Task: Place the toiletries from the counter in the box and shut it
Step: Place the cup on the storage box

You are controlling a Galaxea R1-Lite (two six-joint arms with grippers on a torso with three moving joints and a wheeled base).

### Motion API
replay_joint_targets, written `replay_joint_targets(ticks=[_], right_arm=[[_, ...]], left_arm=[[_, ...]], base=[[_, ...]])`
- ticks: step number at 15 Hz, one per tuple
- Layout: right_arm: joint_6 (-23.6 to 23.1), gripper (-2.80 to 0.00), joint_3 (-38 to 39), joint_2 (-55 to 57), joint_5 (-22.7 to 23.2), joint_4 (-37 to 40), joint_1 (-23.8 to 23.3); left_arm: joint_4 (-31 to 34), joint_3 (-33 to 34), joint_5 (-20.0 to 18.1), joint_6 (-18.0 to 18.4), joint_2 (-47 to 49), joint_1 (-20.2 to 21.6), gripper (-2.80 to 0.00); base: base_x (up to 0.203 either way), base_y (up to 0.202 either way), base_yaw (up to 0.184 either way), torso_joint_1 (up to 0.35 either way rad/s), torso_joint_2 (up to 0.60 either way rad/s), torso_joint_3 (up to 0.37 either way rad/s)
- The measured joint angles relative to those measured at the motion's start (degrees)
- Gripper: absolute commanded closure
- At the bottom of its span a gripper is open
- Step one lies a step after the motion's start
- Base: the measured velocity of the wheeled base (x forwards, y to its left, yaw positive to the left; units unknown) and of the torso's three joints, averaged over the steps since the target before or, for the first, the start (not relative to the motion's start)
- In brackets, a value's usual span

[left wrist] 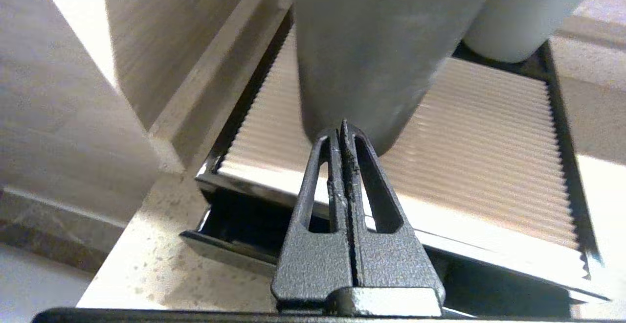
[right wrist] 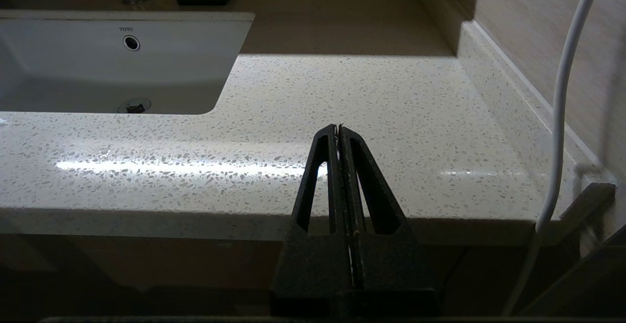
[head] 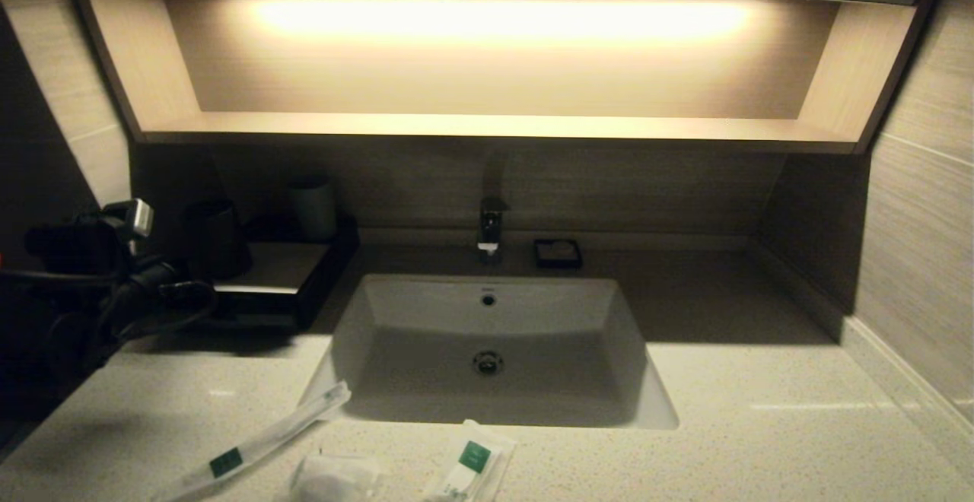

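Observation:
Three toiletries lie on the counter's front edge: a long wrapped toothbrush (head: 259, 441), a clear plastic pouch (head: 335, 478) and a sachet with a green label (head: 472, 468). The black box (head: 285, 281) stands at the back left with a ribbed top (left wrist: 489, 132). Its drawer (left wrist: 230, 252) is pulled out a little. My left arm (head: 129, 281) is beside the box. My left gripper (left wrist: 342, 128) is shut and empty above the drawer's front, its tips close to the base of a grey cup (left wrist: 371, 44). My right gripper (right wrist: 338, 128) is shut and empty over the counter's front edge, right of the sink.
Two cups stand on the box, the grey cup (head: 217, 236) and a lighter cup (head: 313, 208), the latter also in the left wrist view (left wrist: 523, 10). The white sink (head: 487, 350), tap (head: 491, 228) and a soap dish (head: 558, 252) fill the middle. Walls close both sides.

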Motion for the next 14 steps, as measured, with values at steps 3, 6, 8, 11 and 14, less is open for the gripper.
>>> replay_joint_targets(ticks=[3,6,8,11,14], right_arm=[[0.0,0.00,0.0,0.0,0.0,0.0,0.0],[0.0,0.00,0.0,0.0,0.0,0.0,0.0],[0.0,0.00,0.0,0.0,0.0,0.0,0.0],[0.0,0.00,0.0,0.0,0.0,0.0,0.0],[0.0,0.00,0.0,0.0,0.0,0.0,0.0]], left_arm=[[0.1,-0.1,-0.7,0.0,0.9,0.5,0.00],[0.0,-0.8,-0.8,0.0,2.0,1.0,0.00],[0.0,-1.7,-0.8,0.0,3.0,1.1,0.00],[0.1,-3.4,-0.8,0.0,4.4,1.2,0.00],[0.1,-4.8,-0.8,0.0,5.8,1.1,0.00]], base=[[0.000,0.000,0.000,0.000,0.00,0.000],[0.000,0.000,0.000,0.000,0.00,0.000],[0.000,0.000,0.000,0.000,0.00,0.000],[0.000,0.000,0.000,0.000,0.00,0.000],[0.000,0.000,0.000,0.000,0.00,0.000]])
